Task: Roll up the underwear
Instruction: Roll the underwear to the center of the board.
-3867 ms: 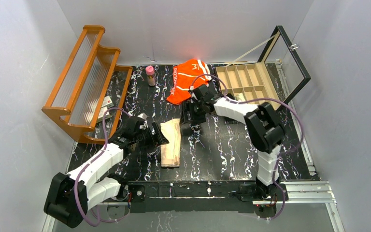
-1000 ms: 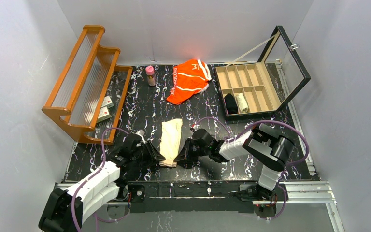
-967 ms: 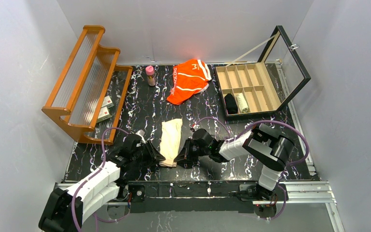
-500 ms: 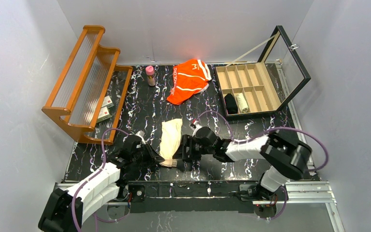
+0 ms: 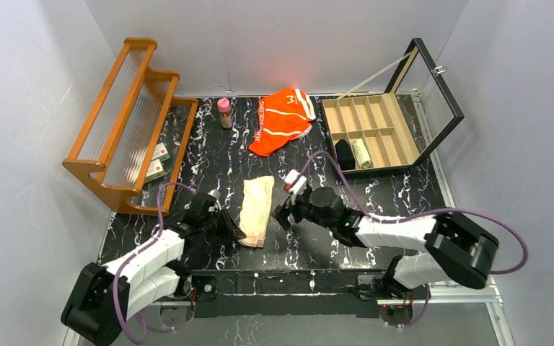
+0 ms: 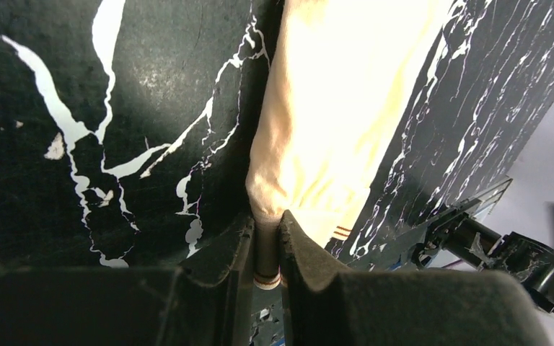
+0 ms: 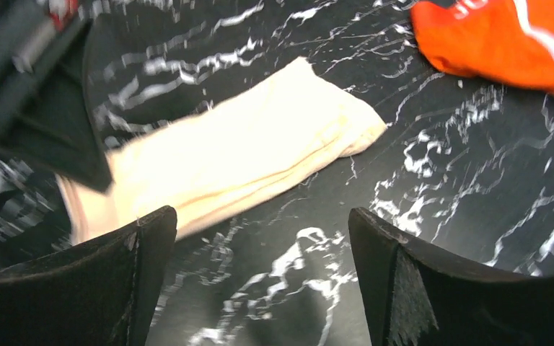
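Now on the bench (image 5: 209,162): two garments lie well apart on the black marbled surface.
Beige underwear (image 5: 257,210): lies flat as a long folded strip in the near middle of the bench, between the two arms, with its long axis running near to far.
Orange underwear (image 5: 283,119): lies loosely spread at the far middle with its white stripes up, and neither arm touches it.
Left fingers (image 6: 266,241): closed together on the near left corner of the beige strip. A fold of its hem is pinched between them, and the rest of the cloth stretches away over the bench.
Right fingers (image 5: 284,215): spread wide apart with nothing between them. They stand just to the right of the strip's near half, apart from the cloth.
Right wrist view: the beige strip lies ahead of the parted fingers, and the orange garment shows at the upper right corner.
Wooden rack (image 5: 126,108): stands at the far left.
Pink-capped bottle (image 5: 224,112): stands upright between the rack and the orange garment.
Compartment case (image 5: 375,122): sits at the far right with its glass lid raised. A black roll (image 5: 344,153) and a pale roll (image 5: 361,153) lie side by side in its near compartments.
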### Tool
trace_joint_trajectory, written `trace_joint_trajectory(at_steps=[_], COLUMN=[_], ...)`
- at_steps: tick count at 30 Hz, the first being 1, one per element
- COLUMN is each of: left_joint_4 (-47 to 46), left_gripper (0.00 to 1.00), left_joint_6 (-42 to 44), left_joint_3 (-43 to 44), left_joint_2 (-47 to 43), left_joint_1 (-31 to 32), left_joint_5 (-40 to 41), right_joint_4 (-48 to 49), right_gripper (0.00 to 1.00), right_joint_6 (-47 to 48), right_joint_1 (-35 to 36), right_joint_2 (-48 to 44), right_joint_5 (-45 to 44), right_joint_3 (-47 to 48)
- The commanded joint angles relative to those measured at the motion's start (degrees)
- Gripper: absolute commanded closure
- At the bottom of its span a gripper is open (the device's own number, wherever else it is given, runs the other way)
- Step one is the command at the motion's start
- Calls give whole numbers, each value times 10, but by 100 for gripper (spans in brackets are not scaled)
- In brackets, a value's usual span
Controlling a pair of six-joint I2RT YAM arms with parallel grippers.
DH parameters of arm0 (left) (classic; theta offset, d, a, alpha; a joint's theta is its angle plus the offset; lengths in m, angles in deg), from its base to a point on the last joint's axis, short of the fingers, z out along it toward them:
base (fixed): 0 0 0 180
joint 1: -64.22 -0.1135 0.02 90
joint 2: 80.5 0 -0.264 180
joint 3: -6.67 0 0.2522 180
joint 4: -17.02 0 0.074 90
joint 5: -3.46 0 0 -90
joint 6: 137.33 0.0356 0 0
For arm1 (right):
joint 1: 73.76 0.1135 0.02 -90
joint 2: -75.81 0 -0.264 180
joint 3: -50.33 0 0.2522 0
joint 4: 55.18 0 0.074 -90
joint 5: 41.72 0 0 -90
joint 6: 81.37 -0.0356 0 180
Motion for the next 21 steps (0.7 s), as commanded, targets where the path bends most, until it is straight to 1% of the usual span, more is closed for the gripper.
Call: trace_joint_trajectory(at_steps=[1, 2, 4, 5, 6, 8, 12, 15, 21], left_joint_4=[41, 45, 39, 35, 36, 50, 40, 51, 65], left_gripper=[100, 100, 100, 100, 100, 100, 100, 100, 100], left_joint_6=[38, 40, 41, 40, 44, 60, 69, 87, 102], left_joint_3=[39, 44, 50, 52, 55, 67, 73, 85, 101], left_joint_2=[34, 43, 62, 70, 81, 99, 130, 155, 187], left_joint_1=[1, 1, -1, -3, -5, -17, -39, -48, -58], left_joint_5=[8, 6, -13, -20, -26, -39, -72, -85, -92], right_joint_4=[83, 107, 159, 191, 202, 184, 176, 182, 136], right_gripper=[5, 4, 5, 8, 11, 17, 20, 21, 27], right_joint_6=[315, 384, 545, 582, 600, 654, 709, 741, 761], right_joint_1=[18, 27, 37, 38, 40, 51, 73, 82, 97], right_joint_2=[63, 67, 72, 81, 89, 94, 104, 122, 152], right_joint_5=[66, 107, 180, 187, 187, 190, 193, 193, 223], right_joint_3=[3, -14, -67, -84, -89, -90, -92, -87, -54])
